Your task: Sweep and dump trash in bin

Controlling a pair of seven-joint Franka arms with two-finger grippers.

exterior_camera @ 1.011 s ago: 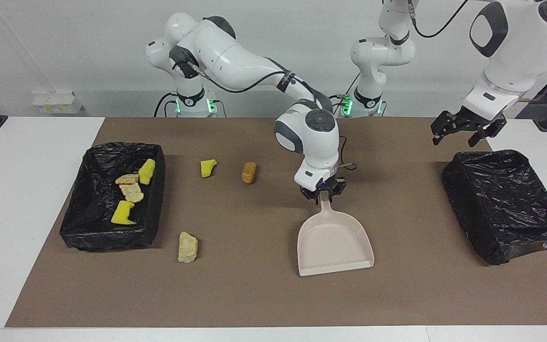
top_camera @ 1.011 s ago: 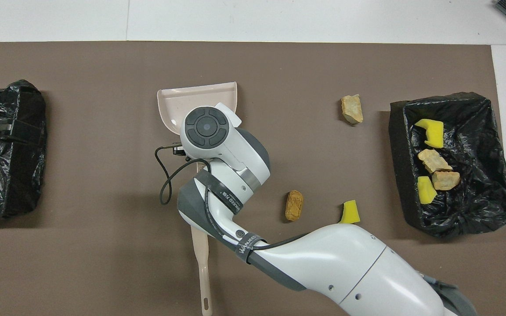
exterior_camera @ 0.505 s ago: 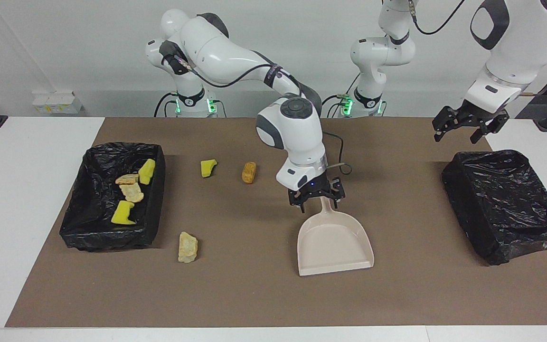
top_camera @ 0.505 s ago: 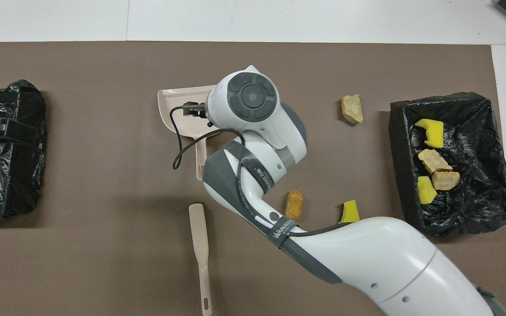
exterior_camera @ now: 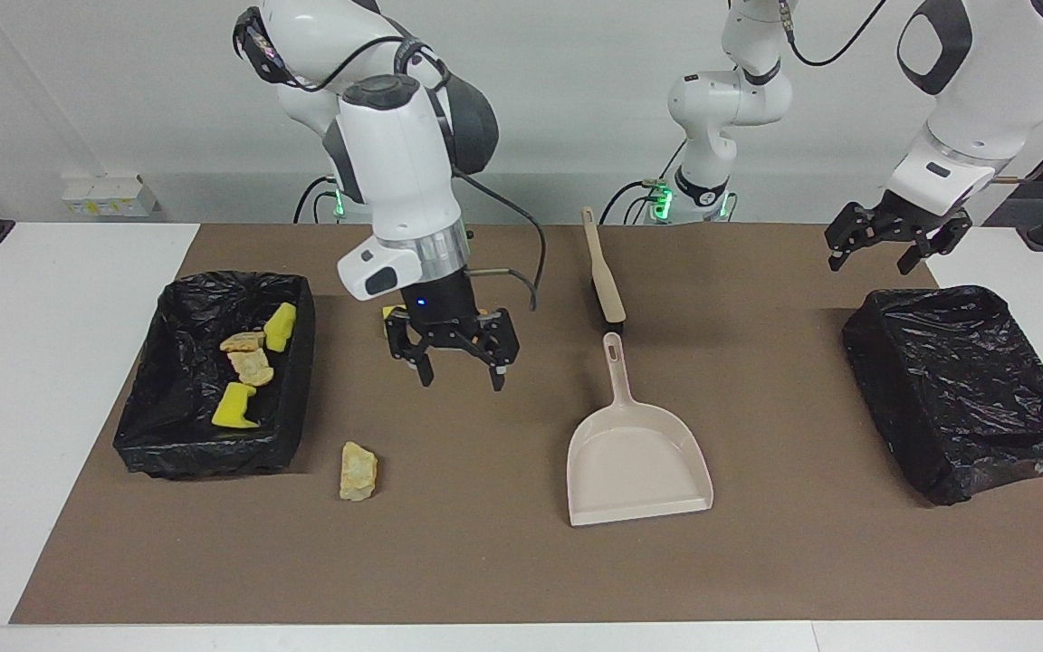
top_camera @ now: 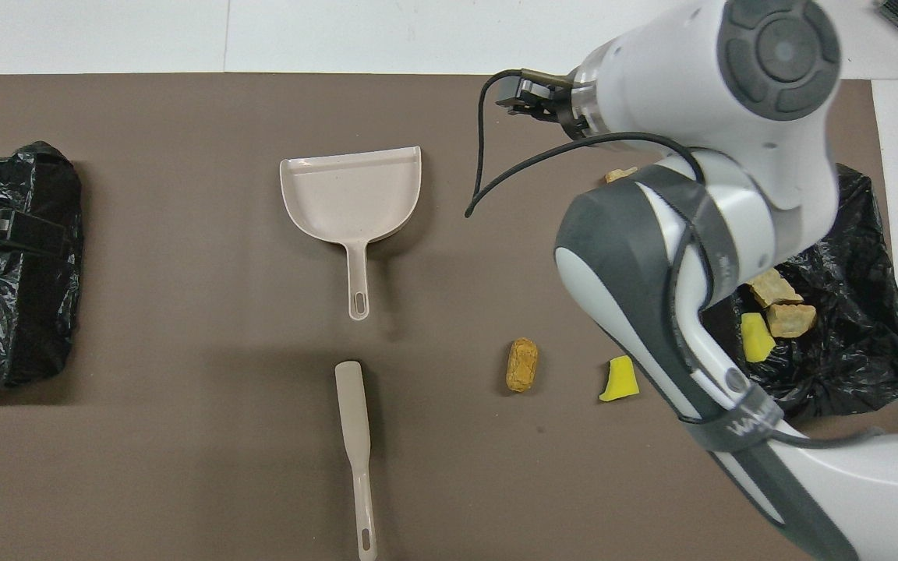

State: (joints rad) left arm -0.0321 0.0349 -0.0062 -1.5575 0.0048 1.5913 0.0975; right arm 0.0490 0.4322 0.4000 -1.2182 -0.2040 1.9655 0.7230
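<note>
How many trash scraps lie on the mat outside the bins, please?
3: a pale lump beside the filled bin, an orange-brown piece and a yellow chunk nearer the robots.

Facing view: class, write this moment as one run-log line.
right gripper: open, empty | left gripper: open, waiting | dustpan: on table | bin: four scraps

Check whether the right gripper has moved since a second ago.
Yes. The right gripper, open and empty, has left the dustpan handle and swung toward the bin holding trash, now raised over the mat near the yellow scrap.

Brown mat (exterior_camera: 503, 561), empty-looking second black-lined bin (exterior_camera: 965, 389) — perhaps something hidden inside
</note>
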